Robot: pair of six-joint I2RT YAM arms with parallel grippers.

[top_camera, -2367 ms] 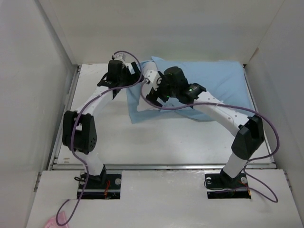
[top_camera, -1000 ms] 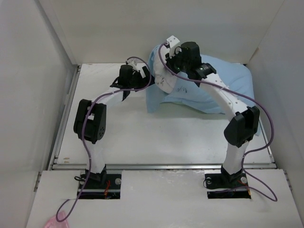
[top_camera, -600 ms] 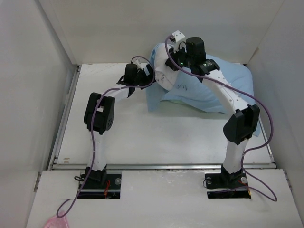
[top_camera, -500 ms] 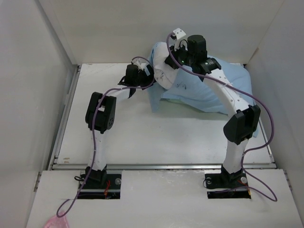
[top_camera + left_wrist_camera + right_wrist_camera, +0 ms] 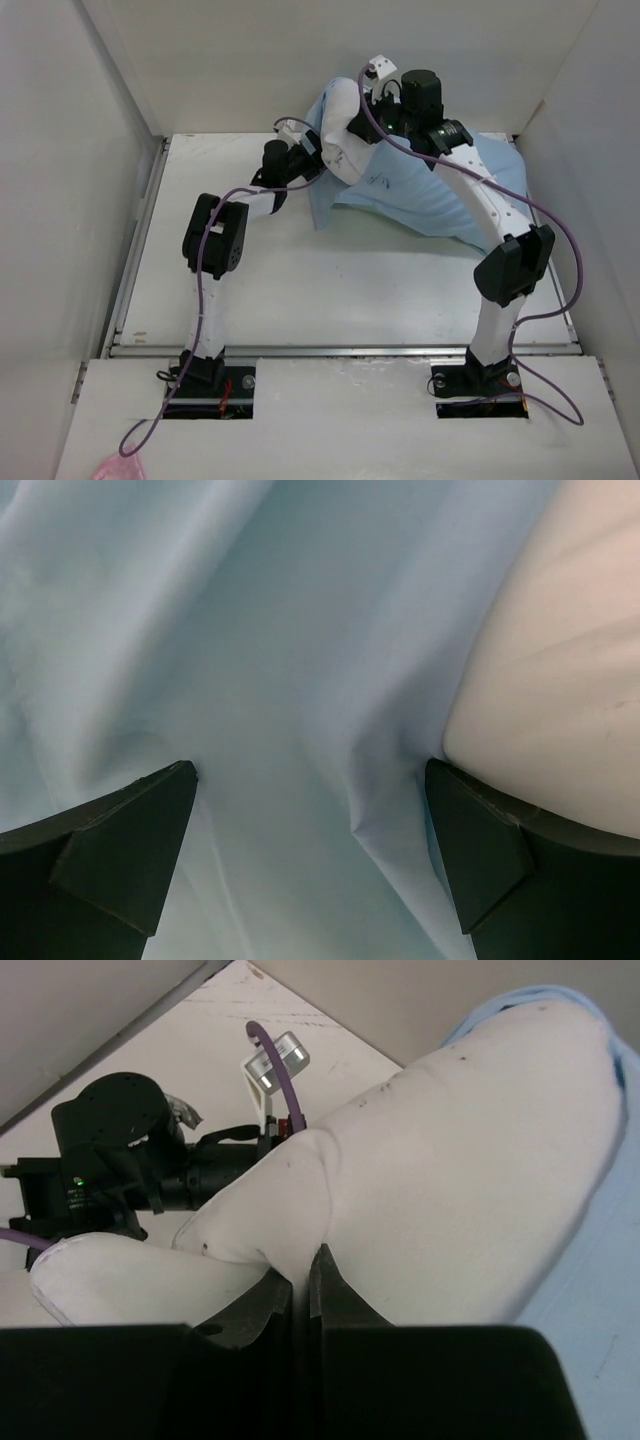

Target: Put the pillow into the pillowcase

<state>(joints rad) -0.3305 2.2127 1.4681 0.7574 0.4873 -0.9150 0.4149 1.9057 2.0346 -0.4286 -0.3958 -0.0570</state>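
Observation:
The white pillow point(image 5: 345, 140) hangs tilted near the back wall, its lower part inside the mouth of the light blue pillowcase point(image 5: 455, 195). My right gripper point(image 5: 362, 112) is shut on a pinch of the pillow's fabric point(image 5: 450, 1180), seen close up in the right wrist view point(image 5: 303, 1278). My left gripper point(image 5: 312, 152) is at the pillowcase's left edge. In the left wrist view its jaws stand wide open point(image 5: 310, 820), with blue pillowcase fabric point(image 5: 250, 660) spread between the fingertips point(image 5: 130, 850) and the pillow point(image 5: 560, 680) at the right.
White walls close in the table point(image 5: 260, 290) at the back and on both sides; the lifted pillow is close to the back wall. The left arm point(image 5: 130, 1170) shows beyond the pillow in the right wrist view. Purple cables loop over both arms.
My right arm has lifted the pillow higher and further toward the back wall. The left arm has reached further right to the pillowcase's edge, its jaws still wide open.

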